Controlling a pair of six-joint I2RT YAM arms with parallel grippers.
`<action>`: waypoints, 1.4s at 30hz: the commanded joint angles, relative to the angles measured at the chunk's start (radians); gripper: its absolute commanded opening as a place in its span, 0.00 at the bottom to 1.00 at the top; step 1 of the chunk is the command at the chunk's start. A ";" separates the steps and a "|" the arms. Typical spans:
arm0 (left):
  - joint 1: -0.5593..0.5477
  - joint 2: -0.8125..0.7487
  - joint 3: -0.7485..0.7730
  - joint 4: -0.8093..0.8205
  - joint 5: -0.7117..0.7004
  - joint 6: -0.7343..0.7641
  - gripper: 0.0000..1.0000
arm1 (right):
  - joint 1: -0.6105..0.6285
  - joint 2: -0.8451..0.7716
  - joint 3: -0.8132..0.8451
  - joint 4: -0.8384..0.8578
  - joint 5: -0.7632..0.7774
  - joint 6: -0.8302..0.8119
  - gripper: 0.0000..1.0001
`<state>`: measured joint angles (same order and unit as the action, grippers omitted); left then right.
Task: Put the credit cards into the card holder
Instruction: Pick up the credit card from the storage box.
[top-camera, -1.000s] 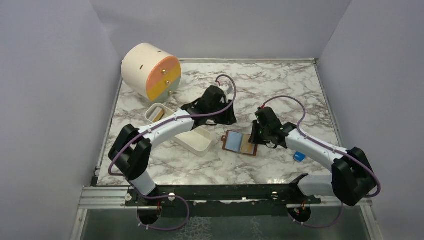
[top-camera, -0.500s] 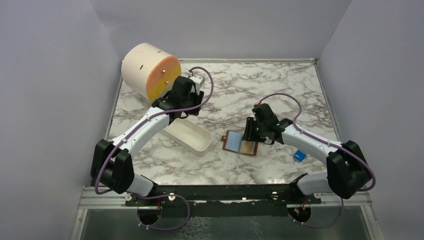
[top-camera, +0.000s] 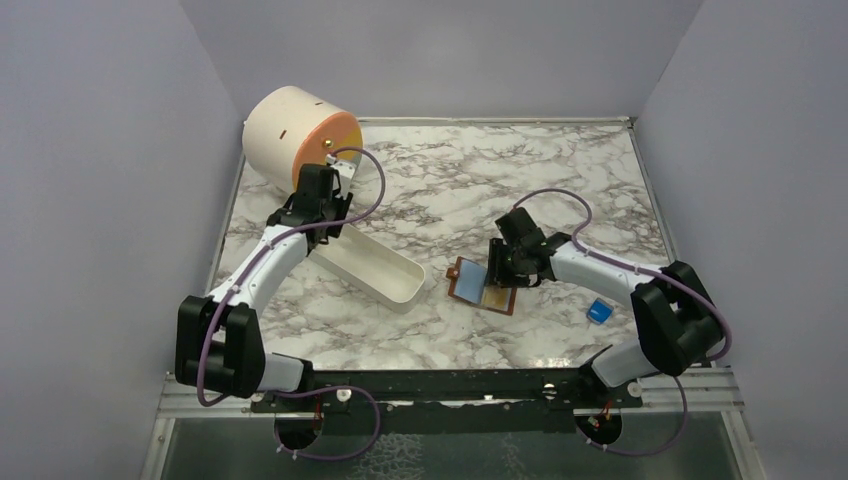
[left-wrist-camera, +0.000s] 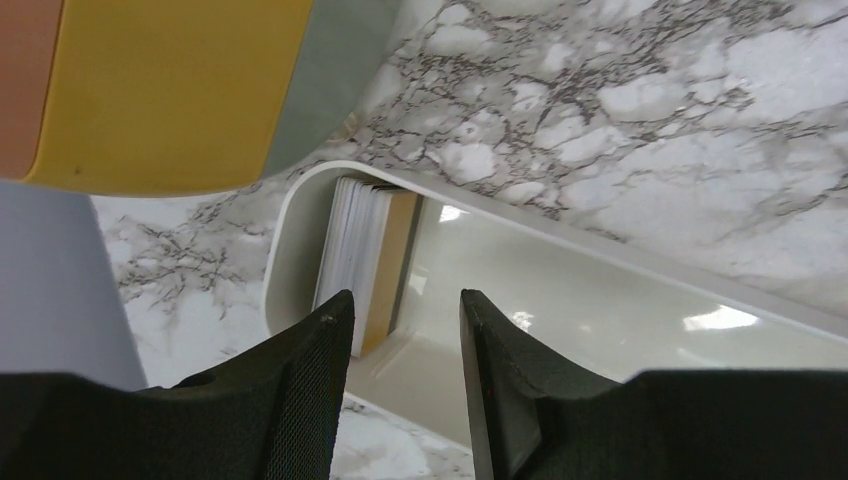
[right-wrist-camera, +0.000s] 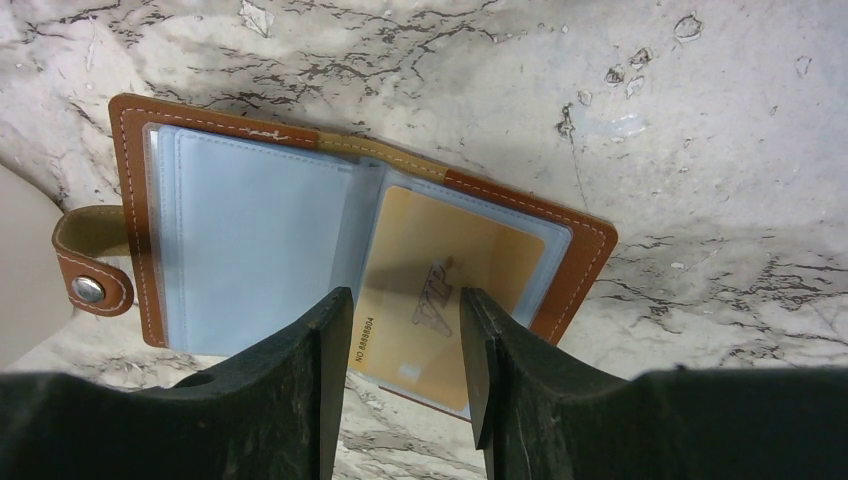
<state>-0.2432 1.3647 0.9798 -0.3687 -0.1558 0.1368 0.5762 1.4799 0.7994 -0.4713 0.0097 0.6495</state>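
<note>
The card holder (right-wrist-camera: 135, 180) lies open on the marble, brown leather with pale blue pockets and a snap tab (right-wrist-camera: 90, 290) on its left; from above, the card holder (top-camera: 470, 280) sits mid-table. An orange-yellow credit card (right-wrist-camera: 450, 260) rests in its right pocket, near end exposed. My right gripper (right-wrist-camera: 404, 295) hovers open just above that card, holding nothing; the top view has the right gripper (top-camera: 497, 270) over the holder's right half. More credit cards (left-wrist-camera: 365, 255) stand stacked on edge at the end of a white tray (left-wrist-camera: 600, 260). My left gripper (left-wrist-camera: 405, 300) hangs open above them, empty.
A cream cylinder (top-camera: 290, 135) with an orange and yellow face stands at the back left, close behind my left gripper (top-camera: 315, 212). The white tray (top-camera: 385, 275) runs diagonally toward the card holder. A small blue block (top-camera: 599, 311) lies beside the right forearm.
My right gripper has opened and let go of the orange-yellow card in the holder. The left arm has swung left and back, from mid-table to the tray's far end.
</note>
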 joint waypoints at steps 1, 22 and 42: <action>0.056 -0.028 -0.033 0.084 -0.038 0.137 0.45 | 0.010 0.011 0.020 -0.009 0.044 -0.013 0.44; 0.074 0.123 -0.089 0.190 -0.055 0.300 0.43 | 0.011 -0.010 -0.014 0.029 0.009 -0.021 0.44; 0.070 0.188 -0.086 0.243 -0.193 0.355 0.33 | 0.011 -0.038 -0.031 0.031 0.020 -0.016 0.44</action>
<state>-0.1761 1.5528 0.8768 -0.1493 -0.2943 0.4858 0.5816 1.4681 0.7853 -0.4637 0.0166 0.6380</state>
